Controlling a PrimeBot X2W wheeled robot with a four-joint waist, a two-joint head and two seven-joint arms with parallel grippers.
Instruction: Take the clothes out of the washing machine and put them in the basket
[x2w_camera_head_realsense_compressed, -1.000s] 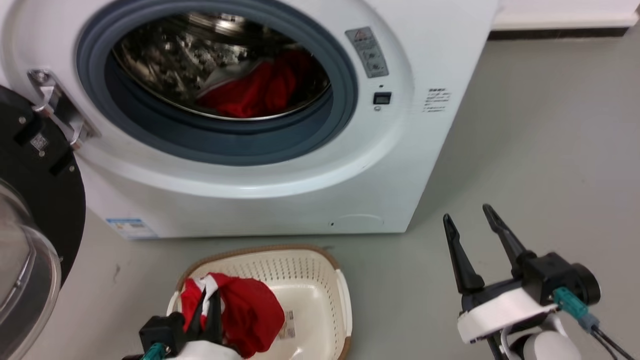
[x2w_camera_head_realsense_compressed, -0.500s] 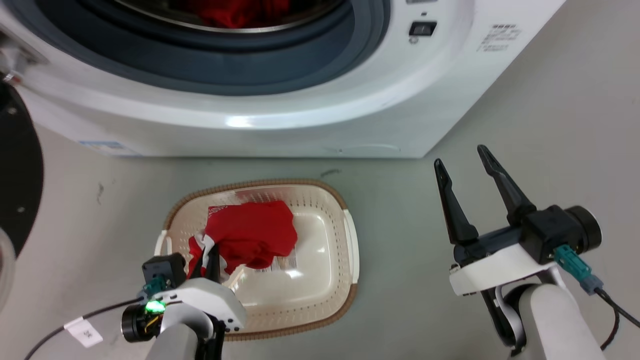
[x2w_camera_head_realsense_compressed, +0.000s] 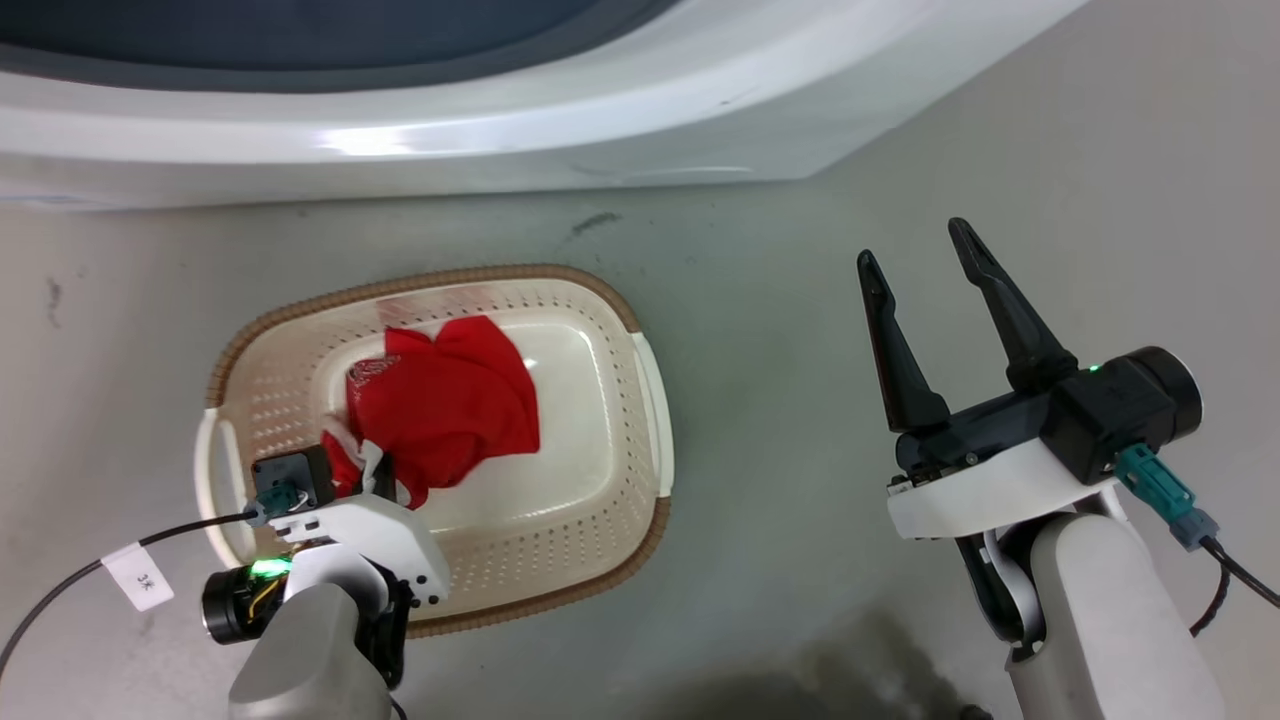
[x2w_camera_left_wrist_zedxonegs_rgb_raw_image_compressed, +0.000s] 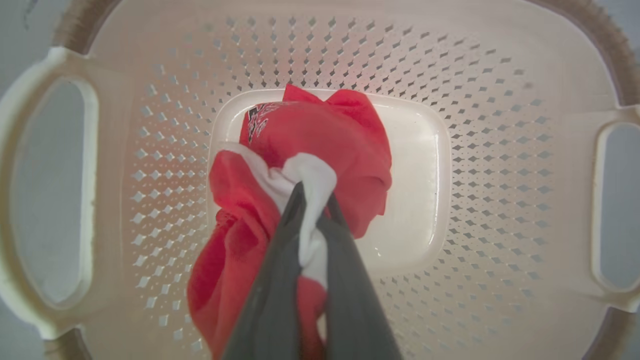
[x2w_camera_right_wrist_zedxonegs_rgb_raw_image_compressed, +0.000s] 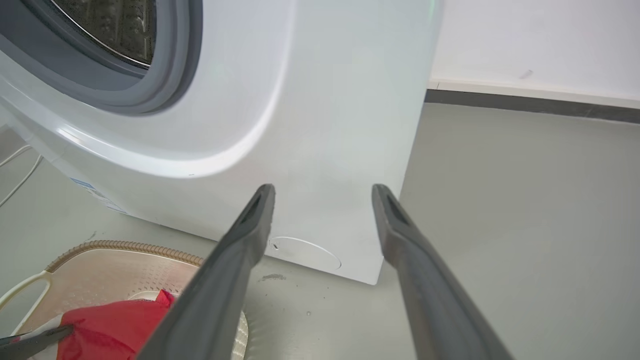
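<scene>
A red garment with white trim (x2w_camera_head_realsense_compressed: 450, 400) lies bunched in the cream basket (x2w_camera_head_realsense_compressed: 440, 275) on the floor before the washing machine (x2w_camera_head_realsense_compressed: 500, 130). My left gripper (x2w_camera_head_realsense_compressed: 375, 470) reaches into the basket from its near left side. In the left wrist view this gripper (x2w_camera_left_wrist_zedxonegs_rgb_raw_image_compressed: 315, 195) is shut on a fold of the garment's (x2w_camera_left_wrist_zedxonegs_rgb_raw_image_compressed: 330, 135) white trim, the cloth resting on the basket's floor. My right gripper (x2w_camera_head_realsense_compressed: 910, 242) hangs open over bare floor to the basket's right, holding nothing. In the right wrist view, the right gripper (x2w_camera_right_wrist_zedxonegs_rgb_raw_image_compressed: 324, 189) points at the machine's lower front corner (x2w_camera_right_wrist_zedxonegs_rgb_raw_image_compressed: 325, 100).
The machine's grey gasket and steel drum (x2w_camera_right_wrist_zedxonegs_rgb_raw_image_compressed: 115, 35) show at the upper left of the right wrist view. Grey floor (x2w_camera_head_realsense_compressed: 1100, 200) stretches to the right of the machine, up to a white wall with a dark skirting (x2w_camera_right_wrist_zedxonegs_rgb_raw_image_compressed: 530, 102). A tagged cable (x2w_camera_head_realsense_compressed: 140, 575) trails from my left wrist.
The head camera has tilted down, so the porthole has mostly left the view. My left gripper has lowered the red garment deeper into the basket. The right gripper stays open.
</scene>
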